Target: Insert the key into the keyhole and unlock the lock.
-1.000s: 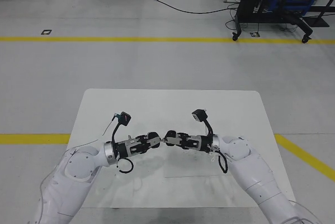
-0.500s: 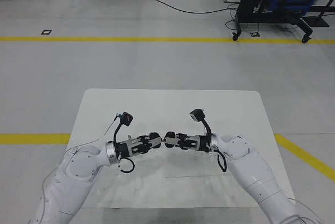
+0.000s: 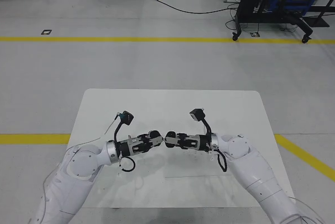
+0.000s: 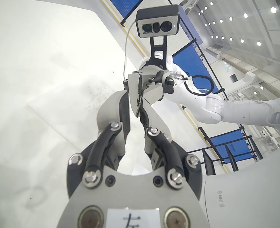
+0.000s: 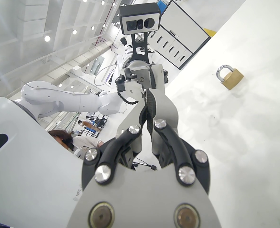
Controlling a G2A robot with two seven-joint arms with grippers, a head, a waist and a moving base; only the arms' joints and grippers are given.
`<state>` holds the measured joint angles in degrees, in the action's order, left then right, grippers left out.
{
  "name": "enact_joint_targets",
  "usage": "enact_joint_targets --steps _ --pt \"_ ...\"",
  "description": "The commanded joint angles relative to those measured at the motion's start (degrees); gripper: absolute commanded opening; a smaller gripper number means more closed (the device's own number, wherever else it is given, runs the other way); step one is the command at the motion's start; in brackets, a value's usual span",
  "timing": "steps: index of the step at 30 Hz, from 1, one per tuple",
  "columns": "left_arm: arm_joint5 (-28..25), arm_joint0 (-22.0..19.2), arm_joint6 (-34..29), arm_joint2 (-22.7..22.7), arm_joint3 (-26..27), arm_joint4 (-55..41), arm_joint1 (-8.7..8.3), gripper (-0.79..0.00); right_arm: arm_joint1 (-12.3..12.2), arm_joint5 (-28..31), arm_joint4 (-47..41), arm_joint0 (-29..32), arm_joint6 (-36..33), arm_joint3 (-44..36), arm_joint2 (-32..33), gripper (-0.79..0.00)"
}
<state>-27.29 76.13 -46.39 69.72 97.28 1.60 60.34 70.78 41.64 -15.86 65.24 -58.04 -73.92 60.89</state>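
Note:
Both grippers meet tip to tip above the middle of the white table (image 3: 156,103). My right gripper (image 3: 169,138) is shut, its black pads pressed together in the right wrist view (image 5: 147,96). A thin dark sliver, apparently the key (image 4: 138,107), sticks out of its tips toward the other arm. My left gripper (image 4: 135,100) is open, its two fingers standing either side of that sliver with a gap between the pads. The brass padlock (image 5: 230,78), its silver shackle closed, lies flat on the table well away from both grippers.
The table's edges (image 3: 83,112) lie well away from the meeting point. Each wrist's camera on its black bracket (image 4: 157,23) stands up behind its own gripper. A black wheeled stand (image 3: 270,19) is far off on the floor.
The two grippers have edged slightly closer to each other at the table's middle. My right gripper has shut, and my left has opened slightly.

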Motion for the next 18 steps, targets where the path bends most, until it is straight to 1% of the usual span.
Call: enact_joint_targets --steps 1,4,9,11,12,18 --pt "0.00 0.01 -0.04 0.00 -0.01 0.00 0.00 0.000 -0.28 0.65 -0.08 0.37 0.14 0.11 0.83 -0.785" --pt "0.00 0.01 -0.04 0.00 -0.01 0.00 0.00 0.000 -1.08 2.21 -0.45 1.47 0.08 0.24 3.46 -0.785" --pt "0.00 0.01 -0.04 0.00 -0.01 0.00 0.00 0.000 -2.91 4.67 -1.19 4.48 0.07 -0.36 10.01 -0.785" --pt "0.00 0.01 -0.04 0.00 -0.01 0.00 0.00 0.000 -3.64 5.89 -2.10 6.02 1.29 -1.19 12.81 -0.785" --pt "0.00 0.01 -0.04 0.00 -0.01 0.00 0.00 0.000 -3.88 7.54 -3.56 6.91 2.94 -1.31 14.32 -0.785" --pt "0.12 -0.04 0.35 0.11 0.20 0.22 0.01 0.000 -3.88 7.54 -3.56 6.91 2.94 -1.31 14.32 -0.785"
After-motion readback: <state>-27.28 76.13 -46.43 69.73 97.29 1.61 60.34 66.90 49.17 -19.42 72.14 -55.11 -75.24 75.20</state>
